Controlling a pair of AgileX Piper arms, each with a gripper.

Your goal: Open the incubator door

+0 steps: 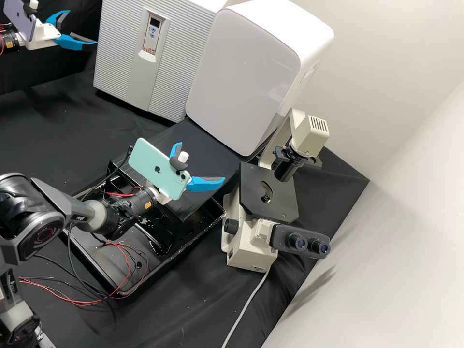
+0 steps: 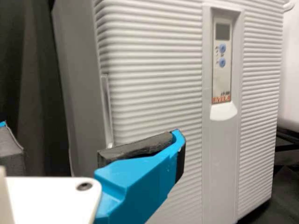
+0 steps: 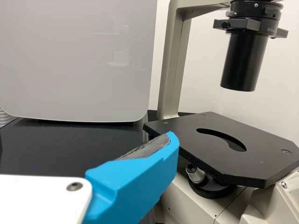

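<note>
The incubator [image 1: 121,53], a pale grey box with a ribbed front and a small control panel, stands upright at the back. Its door [image 2: 156,84] looks closed in the left wrist view, with a narrow upright strip [image 2: 106,112] at one side edge. In the high view my left gripper [image 1: 82,28] is open beside the incubator, nothing between its fingers. From its wrist camera, the left gripper [image 2: 91,133] has one finger in front of the ribbed door; contact cannot be told. My right gripper [image 1: 202,162] is open and empty near the microscope; in its wrist view the right gripper [image 3: 88,140] shows one blue finger.
A white rounded cabinet [image 1: 246,72] stands right beside the incubator. The microscope [image 1: 268,193] is at the right, its stage [image 3: 229,149] close to my right gripper. A black tray [image 1: 96,263] with red and black wires lies under the right arm. A pale wall borders the bench.
</note>
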